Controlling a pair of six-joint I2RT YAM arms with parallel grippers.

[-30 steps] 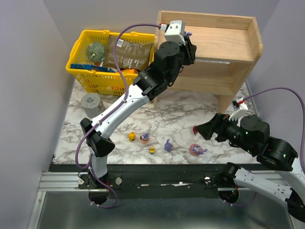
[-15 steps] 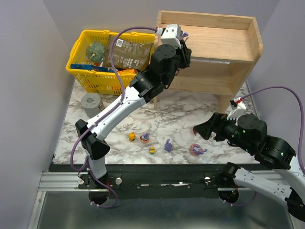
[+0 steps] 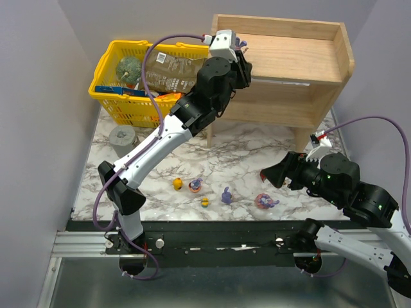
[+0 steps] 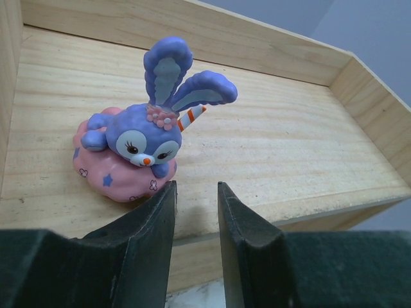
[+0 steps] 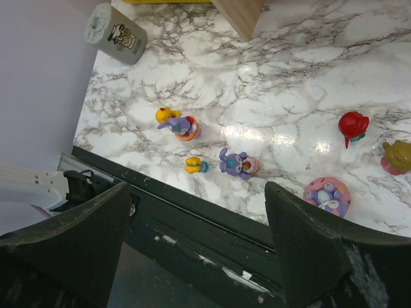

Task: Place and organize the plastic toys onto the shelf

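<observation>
A purple-blue bunny (image 4: 138,151) on a pink cloud base stands on the top tier of the wooden shelf (image 4: 289,141), near its left wall. My left gripper (image 4: 196,189) is open just in front of it at the tier's front edge, with nothing between the fingers; the left fingertip (image 4: 168,192) is close to the pink base. In the top view that gripper (image 3: 244,59) is at the left end of the shelf (image 3: 302,61). On the marble lie a yellow toy (image 3: 178,184), two purple bunnies (image 3: 194,186) (image 3: 227,196), a tiny yellow one (image 3: 204,201), a pink round one (image 3: 264,201) and a red one (image 5: 352,124). My right gripper (image 3: 277,174) hangs wide open above them.
A yellow basket (image 3: 122,96) with packets and a green ball stands left of the shelf. A grey cup (image 3: 122,138) sits in front of it. A tan figure (image 5: 398,156) is at the right. The table's black front rail (image 5: 212,231) lies under my right gripper.
My left arm has swung to the left along the shelf's top tier, its jaws unchanged. The right arm has shifted only slightly.
</observation>
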